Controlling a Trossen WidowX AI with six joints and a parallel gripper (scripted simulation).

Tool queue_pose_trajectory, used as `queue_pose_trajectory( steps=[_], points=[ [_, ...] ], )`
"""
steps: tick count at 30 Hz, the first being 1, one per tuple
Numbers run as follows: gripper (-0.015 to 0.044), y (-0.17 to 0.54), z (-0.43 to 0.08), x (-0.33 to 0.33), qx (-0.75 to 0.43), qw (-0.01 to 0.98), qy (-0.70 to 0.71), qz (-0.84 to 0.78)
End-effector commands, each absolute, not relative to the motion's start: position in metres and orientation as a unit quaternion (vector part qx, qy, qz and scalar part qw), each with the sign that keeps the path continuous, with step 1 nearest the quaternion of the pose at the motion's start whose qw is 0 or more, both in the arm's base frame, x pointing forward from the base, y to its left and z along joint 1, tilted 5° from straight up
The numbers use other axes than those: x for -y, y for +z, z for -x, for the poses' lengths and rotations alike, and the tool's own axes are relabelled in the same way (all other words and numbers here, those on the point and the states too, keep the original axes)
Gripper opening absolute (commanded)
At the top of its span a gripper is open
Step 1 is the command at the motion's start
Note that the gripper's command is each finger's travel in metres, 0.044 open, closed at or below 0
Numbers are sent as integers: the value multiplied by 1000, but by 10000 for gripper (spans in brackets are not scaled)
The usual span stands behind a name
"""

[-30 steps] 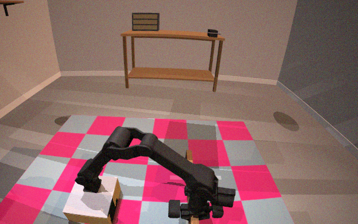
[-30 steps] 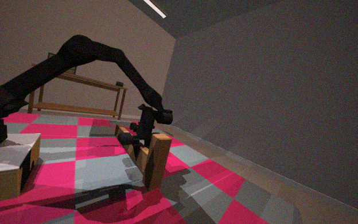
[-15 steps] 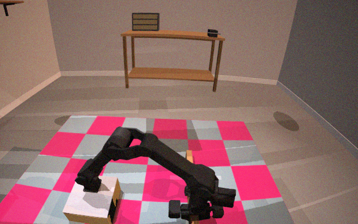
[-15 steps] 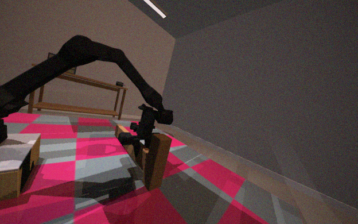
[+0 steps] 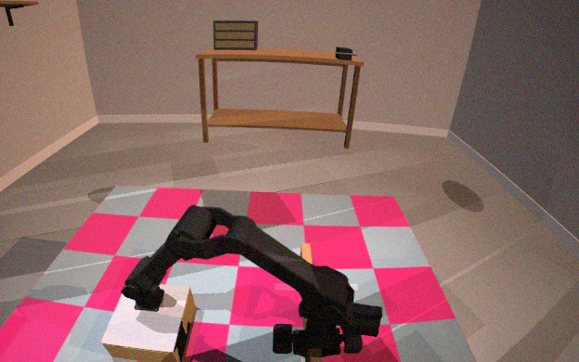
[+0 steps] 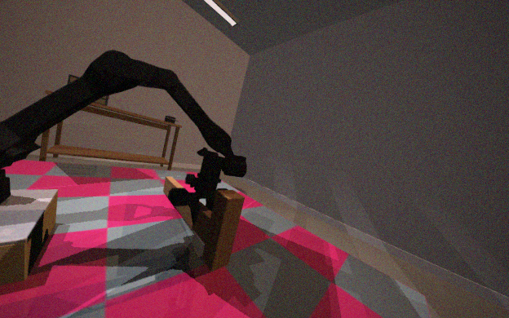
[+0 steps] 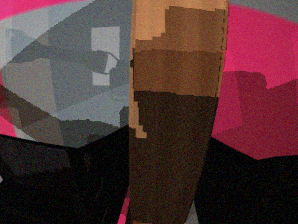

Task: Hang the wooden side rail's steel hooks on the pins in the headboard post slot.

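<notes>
The wooden rail (image 5: pixel 306 251) (image 6: pixel 173 183) (image 7: pixel 175 72) runs away from the post, its far end low at the mat. The headboard post (image 6: pixel 227 230) stands upright in the exterior view, and the rail's near end is close against its side. My gripper (image 6: pixel 196 206) (image 7: pixel 161 128) is shut on the rail, one finger on each side, near the post. The steel hooks, the pins and the slot are hidden, so I cannot tell whether the hooks sit on the pins. In the top view the arm covers most of the rail.
The arm's base stands on a white-topped box (image 5: pixel 144 331) (image 6: pixel 18 214) to the left of the rail. A pink and grey checkered mat (image 5: pixel 408 292) (image 6: pixel 139 205) lies beneath. A wooden shelf table (image 5: pixel 278 55) (image 6: pixel 122 115) stands far behind. The post's right side faces the mat's edge.
</notes>
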State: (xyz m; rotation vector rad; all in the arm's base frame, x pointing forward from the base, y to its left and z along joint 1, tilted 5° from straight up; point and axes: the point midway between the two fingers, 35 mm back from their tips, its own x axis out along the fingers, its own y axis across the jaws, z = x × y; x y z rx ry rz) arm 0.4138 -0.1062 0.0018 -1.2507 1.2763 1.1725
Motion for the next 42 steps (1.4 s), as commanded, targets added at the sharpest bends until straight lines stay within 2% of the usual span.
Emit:
queue_pose_trajectory(
  steps=[1,42],
  points=[
    [0,6,-416,108,-521,482,478,518],
    [0,1,-417,110,-521,482,478,518]
  ],
)
